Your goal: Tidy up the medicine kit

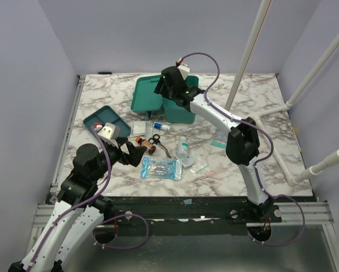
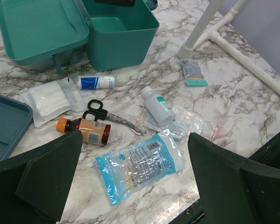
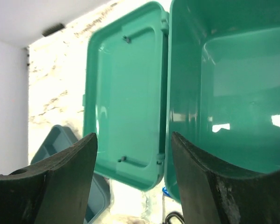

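We see the medicine kit [image 1: 179,112] lying open at the far middle of the bench [image 1: 271,141], the right tool [image 1: 169,85] above it, fingers apart and apparently empty, the left tool [image 1: 134,152] spread wide.

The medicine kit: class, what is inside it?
Only bare teal floor and walls show inside the medicine kit; a finger of the right gripper covers part of the floor.

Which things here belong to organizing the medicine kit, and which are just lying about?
Belong: medicine kit, compartment tray, amber bottle, scissors, white bottle, gauze pack, blue-labelled roll, clear packet.
Lying about: white pipe frame.
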Robot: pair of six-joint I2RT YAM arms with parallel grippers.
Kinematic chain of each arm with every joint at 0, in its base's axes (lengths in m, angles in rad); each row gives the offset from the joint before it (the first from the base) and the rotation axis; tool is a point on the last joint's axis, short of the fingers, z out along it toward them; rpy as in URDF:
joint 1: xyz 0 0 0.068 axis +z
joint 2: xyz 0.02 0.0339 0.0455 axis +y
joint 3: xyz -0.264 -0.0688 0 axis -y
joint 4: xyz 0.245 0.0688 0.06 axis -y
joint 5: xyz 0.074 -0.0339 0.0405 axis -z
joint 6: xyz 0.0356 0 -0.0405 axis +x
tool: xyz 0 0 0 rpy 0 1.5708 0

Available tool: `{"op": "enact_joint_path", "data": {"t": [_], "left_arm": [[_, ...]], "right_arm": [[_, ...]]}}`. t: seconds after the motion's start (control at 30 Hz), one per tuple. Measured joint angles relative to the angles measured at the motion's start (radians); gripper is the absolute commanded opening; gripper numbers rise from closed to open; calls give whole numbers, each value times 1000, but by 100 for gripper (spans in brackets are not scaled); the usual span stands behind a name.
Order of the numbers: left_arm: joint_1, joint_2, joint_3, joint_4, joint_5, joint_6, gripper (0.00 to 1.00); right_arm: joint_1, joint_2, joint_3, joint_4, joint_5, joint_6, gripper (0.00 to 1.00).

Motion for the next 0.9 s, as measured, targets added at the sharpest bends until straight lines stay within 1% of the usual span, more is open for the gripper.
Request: {"op": "enact_joint_path", "data": {"t": [0.23,0.43,0.5,0.6,0.7,0.8,0.9], "left_arm": [[0,6,0,-4,0,0,98],[0,11,0,-6,-1,0,99],[0,13,0,-6,-1,1,99],[0,15,1,-6,-1,1,99],[0,17,2,-6,-1,1,99],[0,19,6,-6,0,2,99],[0,21,11,-6,0,3,98]], "right_arm": [[4,-191,-106,10,27,-86,68],[6,-347,-278,1,18,-173,68],[6,-401,-348,-5,-7,-210,68],[9,-483,-453,-23,-85,-276,68],[27,-549,-525,-66,-153,-347,67],[71,-598,-587,-136,-180,-409,67],[113,-642,-675,-201,-180,-431,67]]}}
